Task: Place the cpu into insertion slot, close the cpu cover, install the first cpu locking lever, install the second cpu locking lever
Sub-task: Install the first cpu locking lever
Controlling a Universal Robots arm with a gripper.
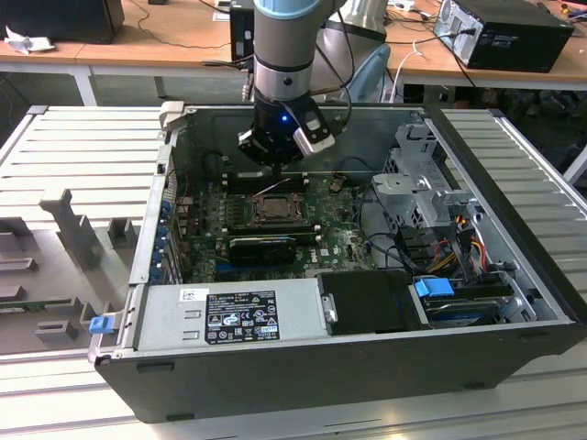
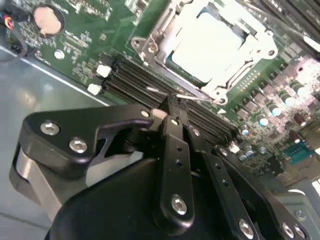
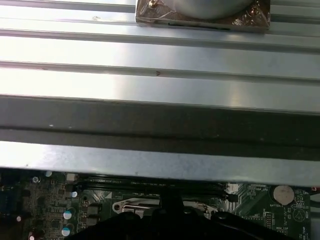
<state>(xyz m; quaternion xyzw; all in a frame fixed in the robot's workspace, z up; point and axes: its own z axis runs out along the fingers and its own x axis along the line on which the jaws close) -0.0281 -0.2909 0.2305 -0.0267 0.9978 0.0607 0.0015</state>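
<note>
Ribbed table [image 1: 83, 147], open computer case [image 1: 275, 367], gripper [image 2: 169, 111] low inside.
Jaws drawn together by a thin lever [image 2: 192, 96], contact hidden; cpu [image 2: 207, 42] under cpu cover [image 2: 150, 50], whose far edge is cut off.

Grey tubular arm [image 1: 284, 55], pale blue cap at 12 o'clock in the exterior view. Black wrist with a small blue light [image 1: 286, 117]; white-and-black bracket [image 1: 316, 133] at its 4 o'clock; black cable [image 1: 347, 69] at 3 o'clock. Matte black gripper [image 2: 169, 111] in the second wrist view: angular links, silver screws [image 2: 78, 145], black housing [image 2: 25, 172].
</note>
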